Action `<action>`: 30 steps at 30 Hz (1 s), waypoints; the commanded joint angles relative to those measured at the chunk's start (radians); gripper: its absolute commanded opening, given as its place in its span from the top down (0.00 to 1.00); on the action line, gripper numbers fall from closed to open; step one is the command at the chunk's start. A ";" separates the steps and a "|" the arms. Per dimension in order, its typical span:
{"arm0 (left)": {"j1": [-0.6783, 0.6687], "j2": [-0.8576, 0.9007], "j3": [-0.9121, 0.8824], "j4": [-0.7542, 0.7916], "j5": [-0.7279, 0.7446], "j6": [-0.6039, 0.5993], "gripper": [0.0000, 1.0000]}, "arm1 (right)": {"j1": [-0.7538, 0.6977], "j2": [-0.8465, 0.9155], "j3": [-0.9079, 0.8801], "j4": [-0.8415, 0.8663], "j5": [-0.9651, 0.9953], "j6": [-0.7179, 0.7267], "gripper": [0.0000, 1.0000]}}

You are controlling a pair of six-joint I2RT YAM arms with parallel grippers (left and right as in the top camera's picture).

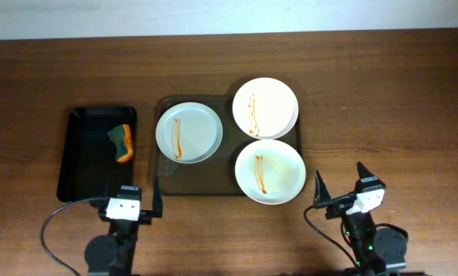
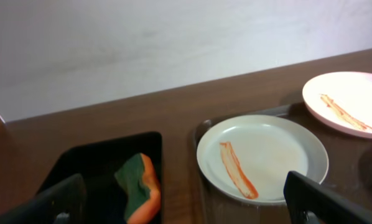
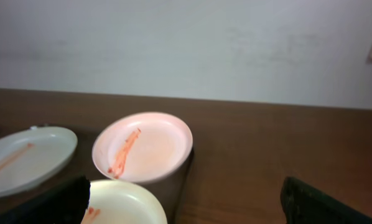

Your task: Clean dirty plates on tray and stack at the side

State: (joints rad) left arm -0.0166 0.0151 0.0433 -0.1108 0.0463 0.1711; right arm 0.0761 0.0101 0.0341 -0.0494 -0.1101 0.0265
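Observation:
Three white plates lie on the translucent grey-brown tray (image 1: 165, 184), each with an orange-red sauce streak: a left plate (image 1: 188, 132), a far right plate (image 1: 265, 107) and a near right plate (image 1: 269, 172). My left gripper (image 1: 129, 201) is open and empty near the front edge, between the black tray and the grey tray. My right gripper (image 1: 342, 195) is open and empty, right of the near plate. The left wrist view shows the left plate (image 2: 270, 155) and the far plate (image 2: 351, 99). The right wrist view shows the far plate (image 3: 150, 144) and the near plate's edge (image 3: 127, 202).
A smaller black tray (image 1: 83, 165) stands left of the grey tray and holds a green and orange sponge (image 1: 122, 142), also in the left wrist view (image 2: 139, 186). Bare wooden table (image 1: 382, 100) lies to the right and behind.

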 commanded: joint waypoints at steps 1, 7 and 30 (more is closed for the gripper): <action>0.000 0.045 0.161 -0.102 0.029 -0.013 0.01 | -0.005 0.001 0.078 0.000 -0.060 0.007 0.02; 0.000 0.280 0.468 -0.245 0.030 -0.013 0.01 | -0.005 0.118 0.238 -0.024 -0.123 0.012 0.02; 0.006 1.122 1.072 -0.655 0.245 -0.132 0.01 | 0.051 1.545 1.193 -0.441 -0.626 0.155 0.02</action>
State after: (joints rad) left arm -0.0166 1.1210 1.0672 -0.7181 0.2752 0.1394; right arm 0.0853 1.5124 1.2003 -0.4984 -0.8143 0.0906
